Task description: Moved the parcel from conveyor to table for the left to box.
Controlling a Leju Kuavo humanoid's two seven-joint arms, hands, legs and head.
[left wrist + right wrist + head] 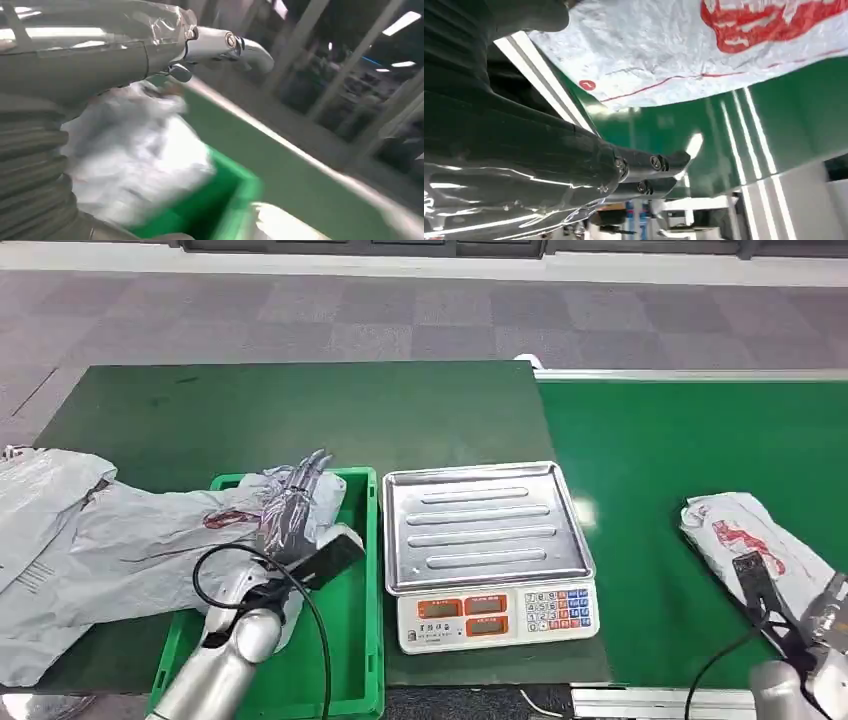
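Over on the conveyor, at the robot's right, lies the parcel: a white plastic mailing bag with a red print, crumpled and lying flat on the green belt. The right hand sits just at its near edge; from the head view I cannot tell whether the fingers are closed on the bag or only resting beside it. The right wrist view shows the bag close above dark fingers, which seem apart from it, but that is hard to say.

The bag looks light, soft and floppy. It will sag and fold when lifted, and its film looks slick, so I would guess a shallow pinch could slide off. A hold on a gathered fold near the edge, or a scoop under the thicker middle, seems the safer choice. Nothing about it looks breakable, though what is inside is hidden.

Between belt and crate stands a scale with a steel tray, on the table. The left hand is held open above a grey bag that drapes over the rim of the green crate. It neither presses nor grips. The left wrist view is blurred.
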